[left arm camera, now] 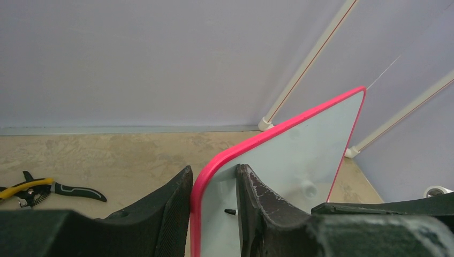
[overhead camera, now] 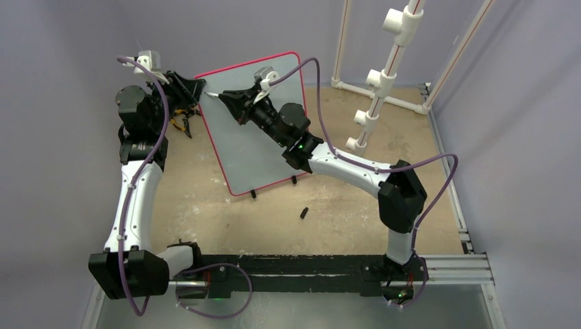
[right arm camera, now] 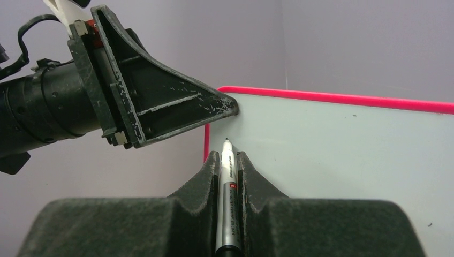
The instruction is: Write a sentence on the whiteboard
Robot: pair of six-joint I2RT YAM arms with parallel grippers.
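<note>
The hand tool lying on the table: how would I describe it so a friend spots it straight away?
Find the whiteboard, the white panel with a red-pink rim in mid-table. Just off its left edge, near the left gripper whose fingers straddle the board's corner, the pruning shears lie on the tan tabletop. Their yellow handle sets them apart from the black robot parts nearby.

Soft, even light falls from above, and the worktop (overhead camera: 205,205) carries only faint, blurred shadows under the arms. The whiteboard (overhead camera: 253,157) reads a flat, matte pale grey. The overhead picture is soft in its fine detail. In the wrist views the left tool (left arm camera: 214,172) and right tool (right arm camera: 228,156) sit dark and soft-focused along the lower edge, while the marker (right arm camera: 227,176) tip is crisp.
</note>
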